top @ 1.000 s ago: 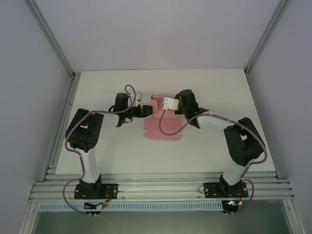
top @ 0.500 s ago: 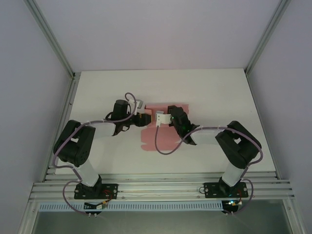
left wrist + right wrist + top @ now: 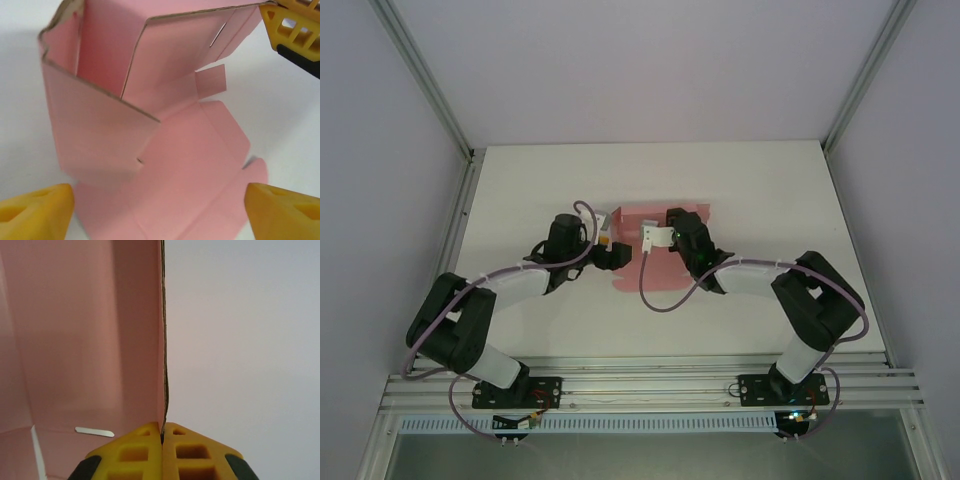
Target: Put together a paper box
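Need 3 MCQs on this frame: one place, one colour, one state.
1. Where is the paper box?
A) middle of the table, between the left end effector and right end effector
B) near-left corner
C) off the table
2. Its colour?
A) blue
B) salmon pink
C) white
3. Right end effector?
A) wide open
B) shut on a box panel's edge
C) shut on nothing
Answers: 1 A, the top view shows it between both arms; 2 B, pink card throughout; 3 B, it pinches the card's edge.
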